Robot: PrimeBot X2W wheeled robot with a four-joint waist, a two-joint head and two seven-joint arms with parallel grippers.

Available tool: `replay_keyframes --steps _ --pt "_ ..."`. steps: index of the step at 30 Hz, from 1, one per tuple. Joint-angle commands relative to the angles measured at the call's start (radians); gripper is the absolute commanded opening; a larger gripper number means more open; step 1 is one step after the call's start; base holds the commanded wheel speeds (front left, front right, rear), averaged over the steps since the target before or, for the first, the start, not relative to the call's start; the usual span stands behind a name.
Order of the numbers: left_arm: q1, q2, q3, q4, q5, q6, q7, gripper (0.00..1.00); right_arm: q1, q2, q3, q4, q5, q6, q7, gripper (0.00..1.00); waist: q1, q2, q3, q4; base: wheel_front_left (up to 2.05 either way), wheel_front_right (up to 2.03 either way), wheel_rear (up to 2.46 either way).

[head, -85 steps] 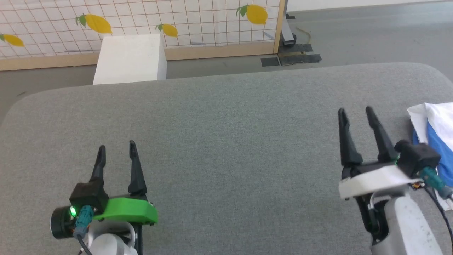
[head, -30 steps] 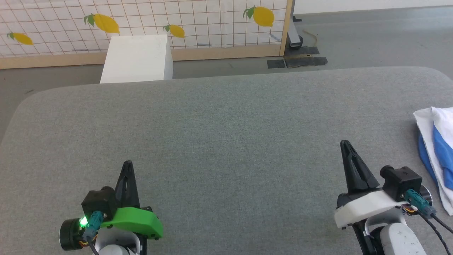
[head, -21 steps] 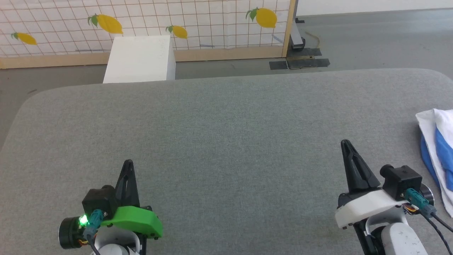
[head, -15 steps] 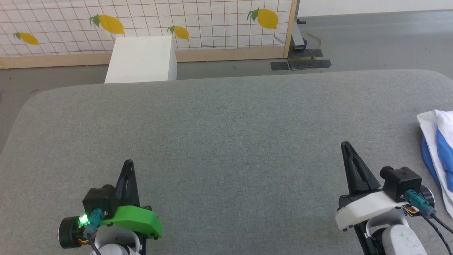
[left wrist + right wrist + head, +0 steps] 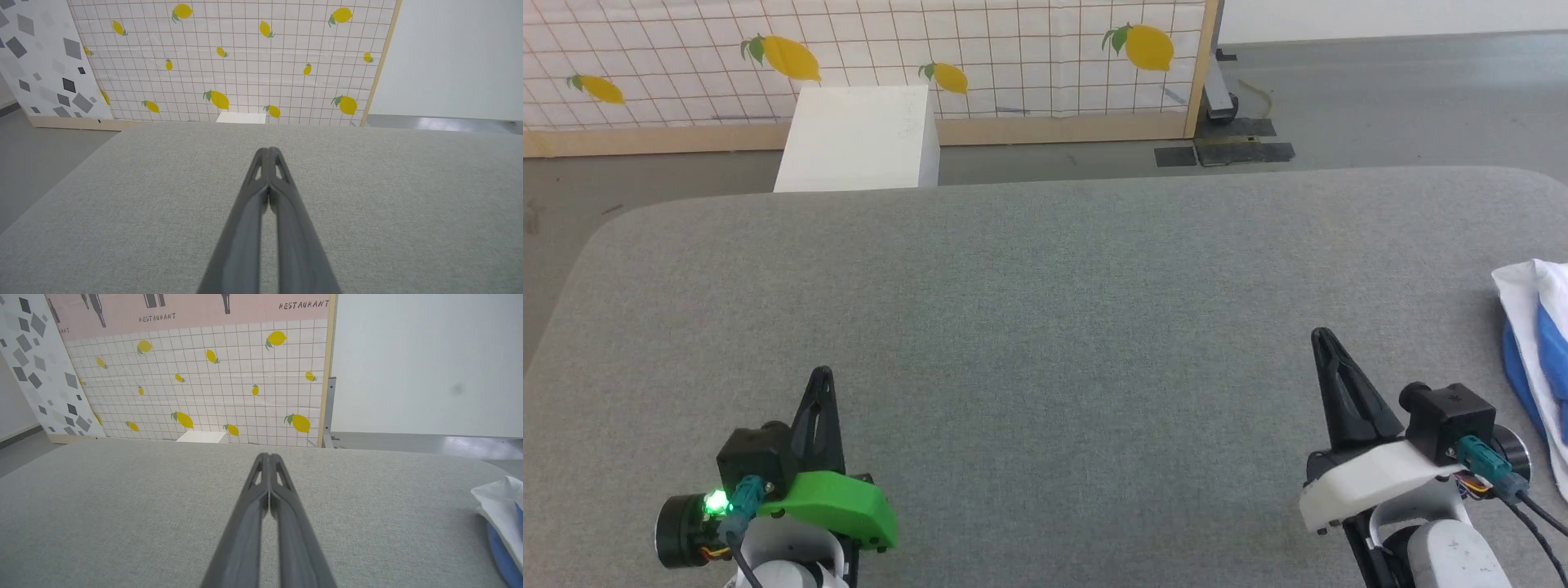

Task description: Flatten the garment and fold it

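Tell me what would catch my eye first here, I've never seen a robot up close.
Likely the lemon-print screen at the back, bright above the wide grey table. Then the left gripper on its vivid green mount at lower left and the right gripper on white at lower right, both shut on nothing. The garment, white and blue, lies at the table's right edge.

Left tool [image 5: 822, 377]: both fingers pressed together, tips meeting, holding nothing, pointing forward. Green wrist cover [image 5: 837, 506] just behind it. Right tool [image 5: 1323, 336]: fingers likewise pressed together, nothing between them. White wrist cover [image 5: 1364, 482] behind it, pale forearm [image 5: 1450, 559] further back. Tools well apart.
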Motion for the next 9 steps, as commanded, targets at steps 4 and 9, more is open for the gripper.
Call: replay_keyframes --steps 4,9 --pt "0.013 -0.004 0.006 -0.010 0.014 -0.007 0.012 0.00 0.021 0.001 -0.004 -0.016 -0.017 -0.001 0.012 0.00 0.0000 0.0000 -0.002 0.004 0.00 0.00 0.00" --pt "0.014 -0.004 0.009 -0.015 0.023 -0.011 0.022 0.00 0.026 0.001 -0.005 -0.025 -0.025 -0.001 0.022 0.00 0.0000 0.0000 -0.004 0.008 0.00 0.00 0.00"
